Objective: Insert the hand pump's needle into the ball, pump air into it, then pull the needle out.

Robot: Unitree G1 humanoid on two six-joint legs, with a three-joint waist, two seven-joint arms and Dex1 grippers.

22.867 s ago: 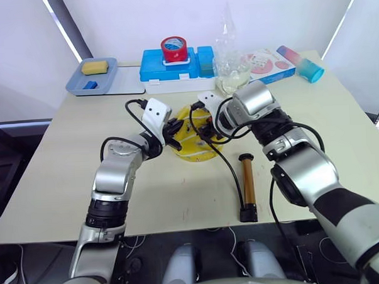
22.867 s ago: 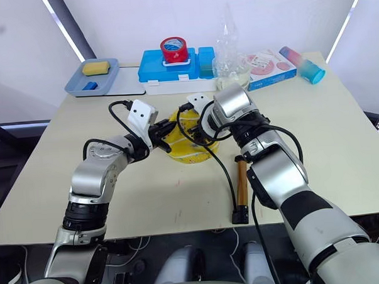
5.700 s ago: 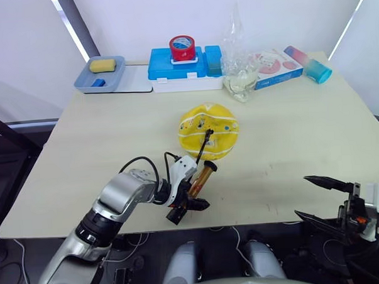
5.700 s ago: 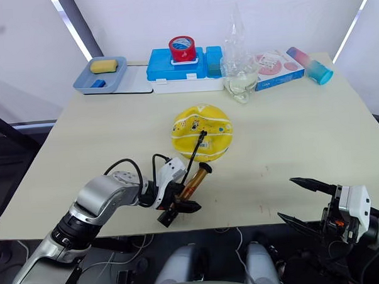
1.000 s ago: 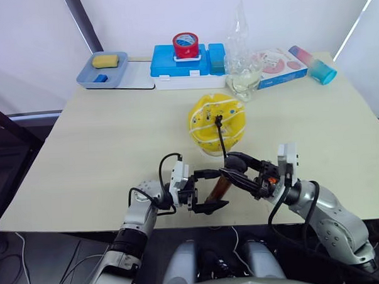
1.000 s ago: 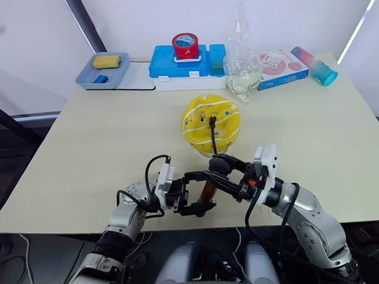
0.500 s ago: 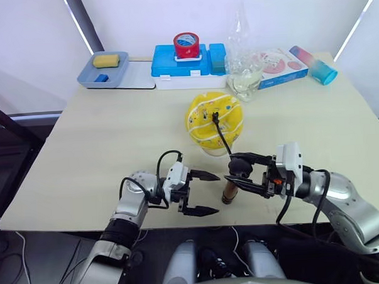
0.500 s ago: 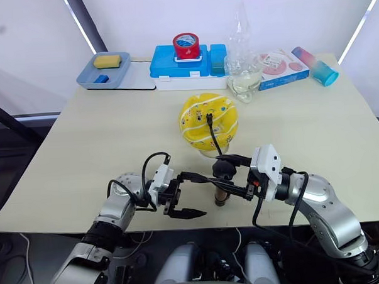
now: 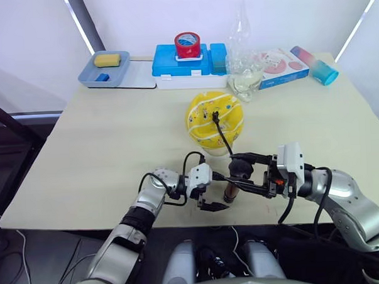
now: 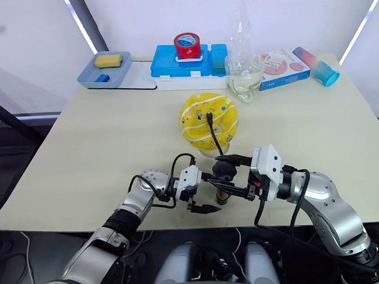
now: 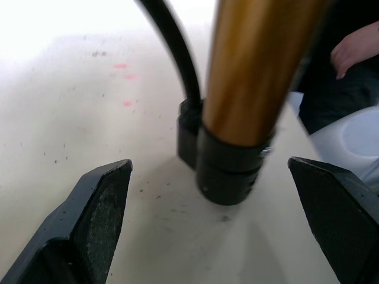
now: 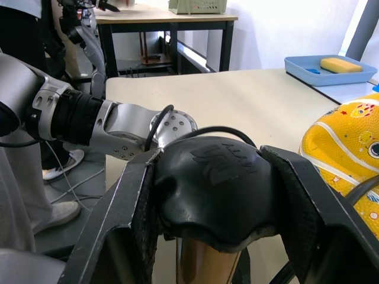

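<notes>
Hand pump (image 9: 230, 192) stands upright near front table (image 9: 95, 146) edge, base on surface. Right pincer (image 9: 241, 175) clamps black T-handle at top — access from above and from right blocked. Left pincer (image 9: 212, 191) spread wide, fingers (image 11: 98, 207) flanking pump base with bare table showing either side, no contact. Thin black hose (image 9: 221, 137) arcs up from pump to ball (image 9: 215, 119), crossing gap between them. Left half of table open. Back edge crowded — tray (image 9: 105, 75), blue box (image 9: 185, 62), plastic bag (image 9: 244, 70).
</notes>
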